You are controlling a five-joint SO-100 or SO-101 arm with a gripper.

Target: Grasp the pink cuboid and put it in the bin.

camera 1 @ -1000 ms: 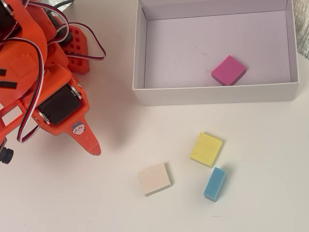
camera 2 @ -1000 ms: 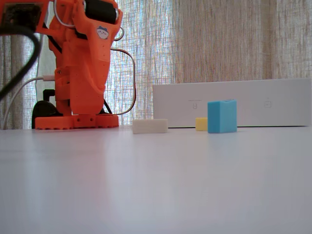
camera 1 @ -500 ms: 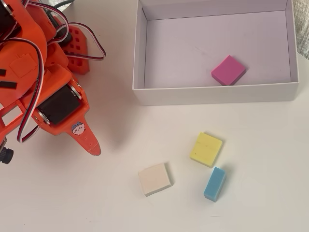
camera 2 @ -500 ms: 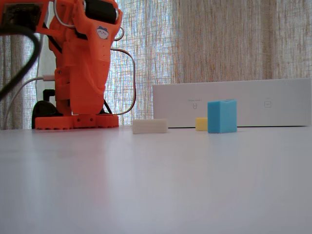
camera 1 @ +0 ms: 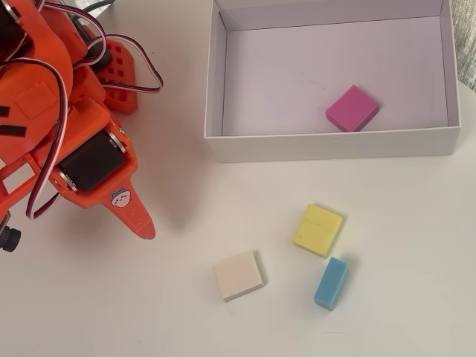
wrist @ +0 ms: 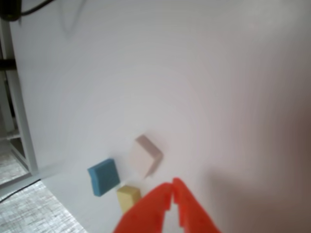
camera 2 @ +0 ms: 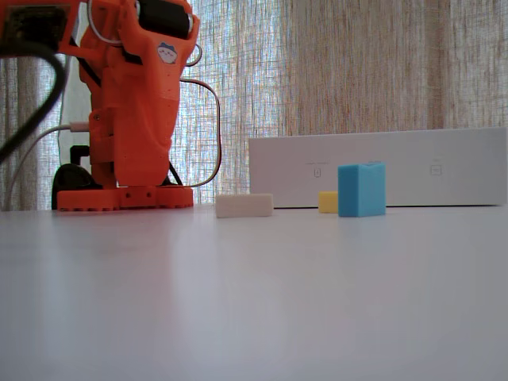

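The pink cuboid (camera 1: 351, 108) lies flat on the floor of the bin (camera 1: 327, 146), near its front wall and toward the right in the overhead view. In the fixed view the bin (camera 2: 413, 163) shows only its white side wall, which hides the cuboid. My orange gripper (camera 1: 146, 231) hangs over bare table left of the bin, well apart from the cuboid. In the wrist view the gripper (wrist: 172, 186) is shut, its two tips meeting with nothing between them.
Three loose blocks lie on the table in front of the bin: a cream block (camera 1: 238, 274), a yellow block (camera 1: 318, 229) and a blue block (camera 1: 331, 282). The arm's base (camera 2: 123, 194) stands at the left. A curtain hangs behind.
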